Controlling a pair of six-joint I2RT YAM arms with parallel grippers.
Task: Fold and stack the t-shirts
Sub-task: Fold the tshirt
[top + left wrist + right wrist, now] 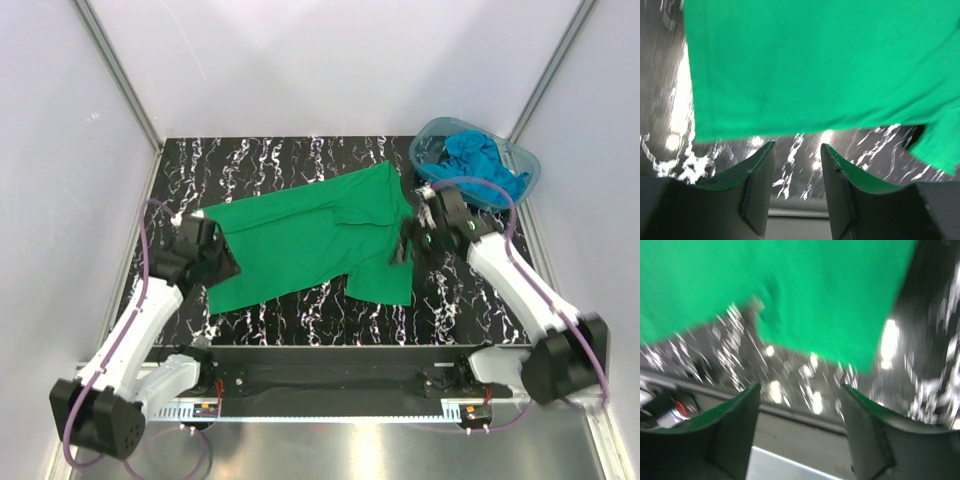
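Observation:
A bright green t-shirt (pixel 320 238) lies spread across the black marbled table (pixel 260 160), wrinkled and partly doubled over near its right side. Turquoise-blue t-shirts (pixel 478 158) are heaped in the tub at the back right. My left gripper (pixel 217 260) sits at the green shirt's left edge. In the left wrist view it (pixel 797 146) is open with bare table between the fingers, and the green cloth (pixel 815 65) lies just beyond the tips. My right gripper (pixel 406 245) is at the shirt's right edge. It (pixel 800 387) is open and holds nothing, the green cloth (pixel 805 295) ahead of it.
The clear blue-tinted tub (pixel 533 162) stands in the table's back right corner, just behind the right arm. White walls with metal posts enclose the table on three sides. The table's metal front rail (pixel 330 375) runs between the arm bases.

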